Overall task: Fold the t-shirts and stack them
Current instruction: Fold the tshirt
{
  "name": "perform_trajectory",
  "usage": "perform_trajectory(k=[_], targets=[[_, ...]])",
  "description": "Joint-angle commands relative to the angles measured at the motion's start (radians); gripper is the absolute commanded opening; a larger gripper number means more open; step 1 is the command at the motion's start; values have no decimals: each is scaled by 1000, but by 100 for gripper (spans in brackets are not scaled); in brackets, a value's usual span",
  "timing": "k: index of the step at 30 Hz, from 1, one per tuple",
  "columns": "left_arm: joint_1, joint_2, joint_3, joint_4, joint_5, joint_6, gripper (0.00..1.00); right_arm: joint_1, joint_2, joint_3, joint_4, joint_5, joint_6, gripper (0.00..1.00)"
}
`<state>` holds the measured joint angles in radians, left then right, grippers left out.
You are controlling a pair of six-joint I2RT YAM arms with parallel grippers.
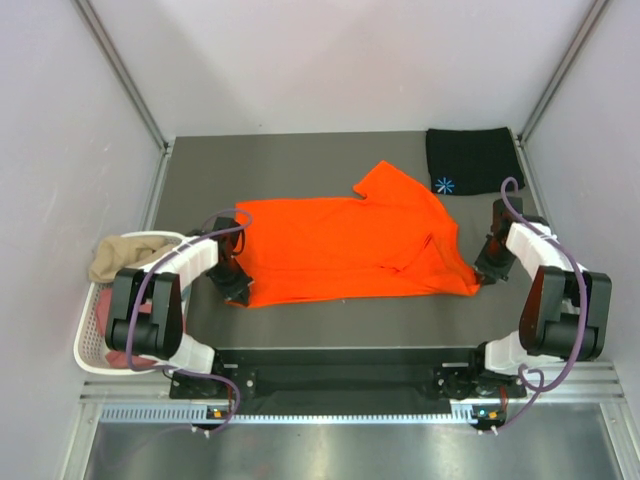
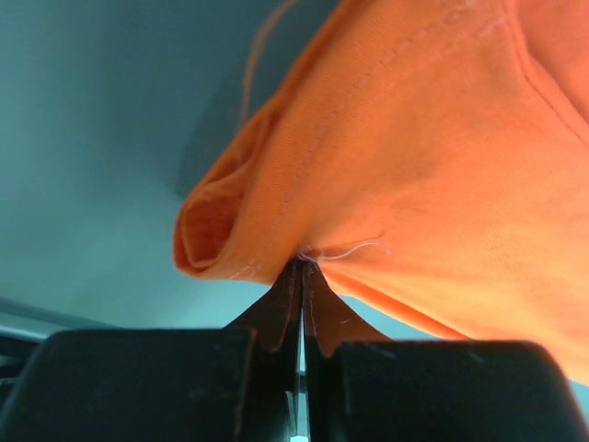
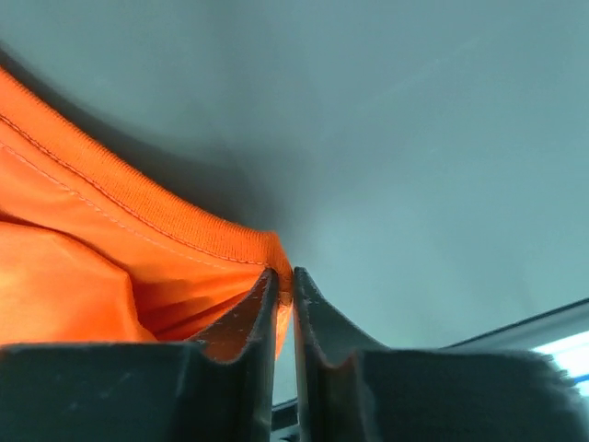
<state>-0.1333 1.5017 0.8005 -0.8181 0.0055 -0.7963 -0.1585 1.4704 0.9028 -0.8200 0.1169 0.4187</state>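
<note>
Left gripper (image 2: 302, 267) has its jaws pressed together on the near-left hem corner of the bright orange soft cloth t-shirt (image 1: 340, 245); right gripper (image 3: 285, 276) has its jaws nipped on a ribbed, stitched edge at the shirt's near-right corner; both corners look lifted just off the dark grey flat table (image 1: 300, 160), while the rest of the shirt lies spread across the table's middle, its far-right part rumpled over itself. Such cloth should be light and limp; it will likely sag between the two grips and crease wherever it is let down, and the thin single layer could slip, so hems and seams, where the cloth is doubled, seem the surest places to hold. White slotted plastic basket (image 1: 85, 330) sits at the near-left edge beside the left arm; black folded cloth t-shirt (image 1: 470, 160) rests at the far-right corner, very close to the orange one; tan crumpled cloth (image 1: 125, 255) heaps in the basket; small light-blue starburst mark (image 1: 444, 185) shows on the black shirt. By count: two grippers, one orange shirt, one black, one tan piece, one basket.
</note>
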Motion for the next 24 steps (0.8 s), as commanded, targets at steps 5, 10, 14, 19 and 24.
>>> perform_trajectory(k=[5, 10, 14, 19, 24], targets=[[9, -41, 80, -98, -101, 81, 14, -19, -2, 112, -47, 79, -106, 36], [8, -124, 103, -72, 54, 118, 38, 36, -6, 223, -2, -20, -190, 57], [4, -195, 109, -43, 114, 138, 42, 129, 76, 284, 50, -169, -137, 56], [4, -213, 152, -30, 87, 160, 39, 201, 195, 327, 94, -276, 43, 56], [3, -216, 198, -39, 53, 177, 36, 215, 300, 380, 111, -269, 209, 54]])
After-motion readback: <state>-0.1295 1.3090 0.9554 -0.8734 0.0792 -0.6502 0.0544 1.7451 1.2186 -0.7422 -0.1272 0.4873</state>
